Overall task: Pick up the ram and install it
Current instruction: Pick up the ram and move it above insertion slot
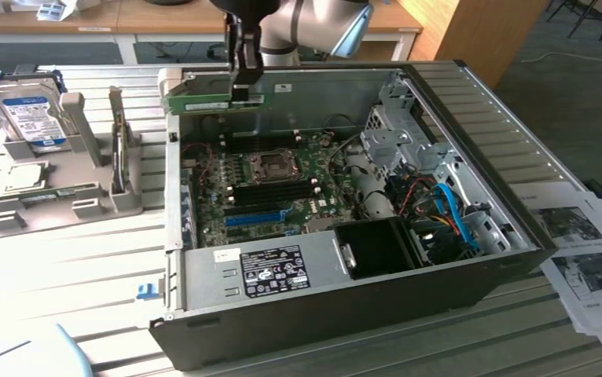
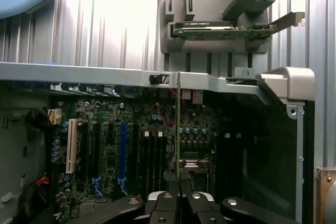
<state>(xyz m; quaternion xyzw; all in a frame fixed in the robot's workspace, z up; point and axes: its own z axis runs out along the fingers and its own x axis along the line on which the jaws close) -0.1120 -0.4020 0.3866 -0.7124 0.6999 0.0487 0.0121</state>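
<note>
To the exterior view's left of your gripper (image 1: 244, 94), a silver boxy hard drive (image 1: 28, 118) stands in a grey moulded rack (image 1: 65, 200). Your gripper is clamped on the ram (image 1: 198, 103), a thin flat green stick with a pale label, just above the case's rim. Below and to its right sits the open dark metal case (image 1: 385, 306), where the green motherboard (image 1: 269, 188) carries black slots and one bright-blue slot (image 1: 254, 217). Farther right lie printed sheets (image 1: 584, 259).

Ext cam high oblique, wrist cam close; share motherboard (image 1: 264, 192) (image 2: 136, 145).
</note>
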